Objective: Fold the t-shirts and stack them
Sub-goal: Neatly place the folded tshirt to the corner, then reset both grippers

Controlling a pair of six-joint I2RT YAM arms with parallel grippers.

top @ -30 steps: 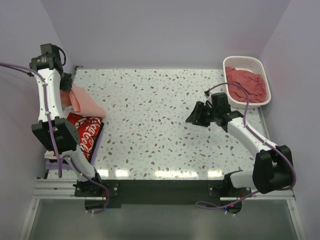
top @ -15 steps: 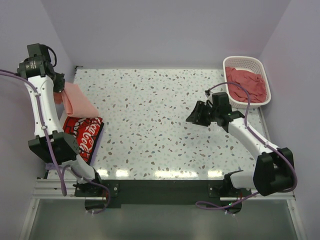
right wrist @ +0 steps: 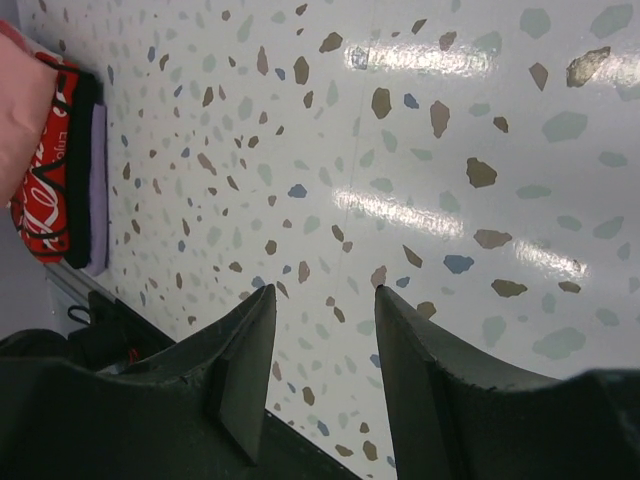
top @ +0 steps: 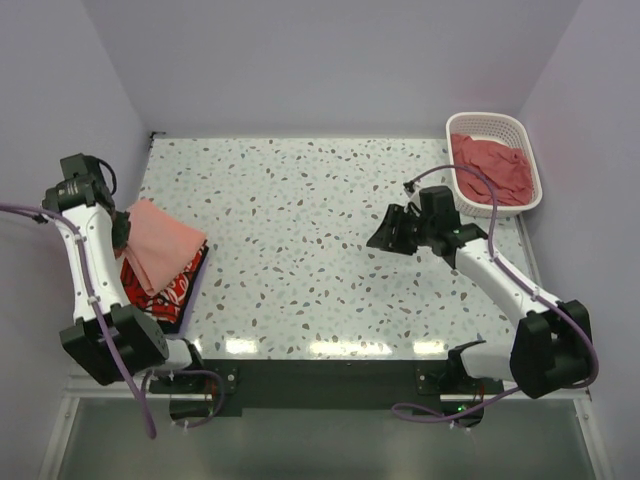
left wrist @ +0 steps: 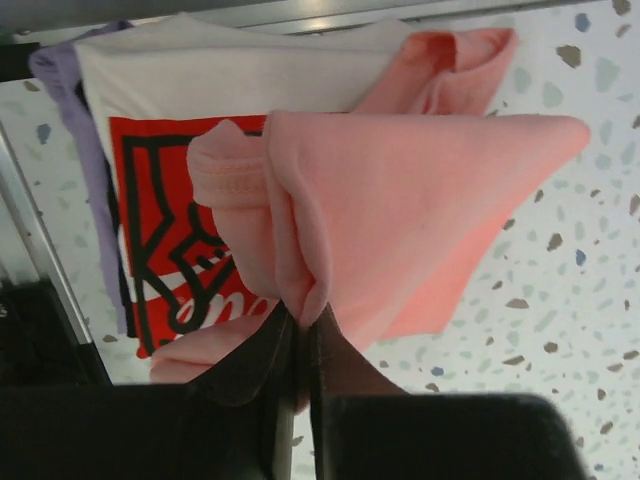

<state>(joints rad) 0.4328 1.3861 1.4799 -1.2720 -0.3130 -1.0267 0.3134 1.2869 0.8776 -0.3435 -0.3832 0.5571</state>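
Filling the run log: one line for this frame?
left gripper: shut on salmon-pink t-shirt, over white logo t-shirt | right gripper: open, empty, above table | basket: pink t-shirts inside

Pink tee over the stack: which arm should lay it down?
Left. The left hand is shut on the pink tee, right over the stack. The right hand is open and empty, far across from the stack.

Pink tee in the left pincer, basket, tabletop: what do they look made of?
Pink tee: soft matte knit cloth, likely cotton; it drapes, creases and shows a stitched hem.
Basket: white moulded plastic, going by its slatted walls.
Tabletop: glossy speckled terrazzo look with glare streaks; stone or laminate, unclear.
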